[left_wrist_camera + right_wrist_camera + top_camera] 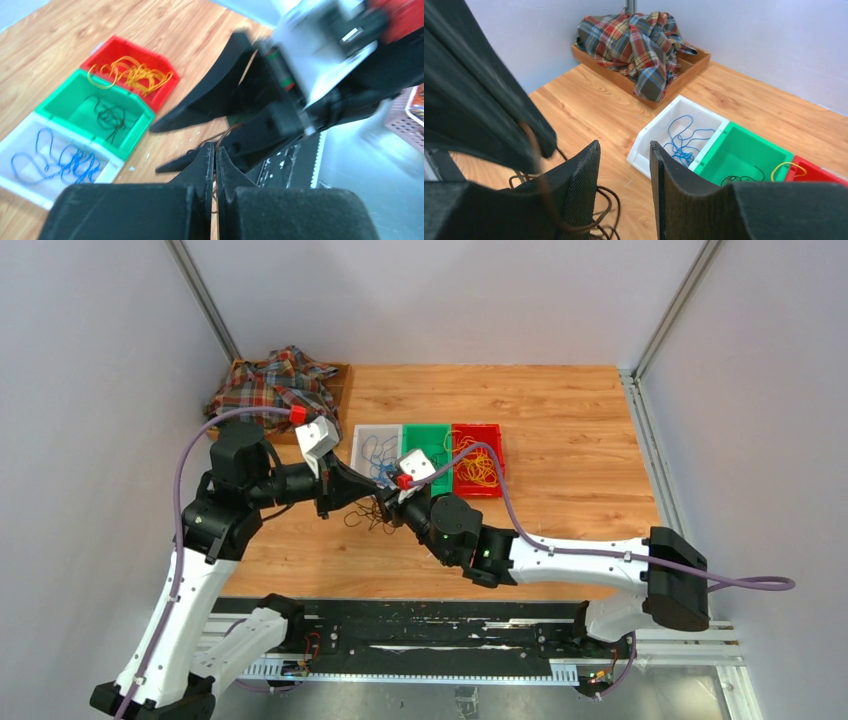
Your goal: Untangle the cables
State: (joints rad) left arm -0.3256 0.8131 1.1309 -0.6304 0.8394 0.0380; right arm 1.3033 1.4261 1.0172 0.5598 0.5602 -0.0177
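Note:
A tangle of dark brown-black cables [366,518] hangs from my left gripper above the wooden table in front of the bins, also low in the right wrist view [610,212]. My left gripper [215,149] is shut on one thin dark cable strand, lifted above the table [368,496]. My right gripper [624,150] is open with nothing between its jaws, facing the left gripper just above the tangle [392,512]. The held strand hangs down past the outside of its left finger [579,185]. Sorted cables lie in bins: blue [681,142], black [110,117], yellow [135,75].
A white bin [362,435], a green bin [428,430] and a red bin [478,430] stand side by side at mid-table. A plaid cloth [275,385] fills a wooden tray [342,375] at the back left. Walls enclose the table.

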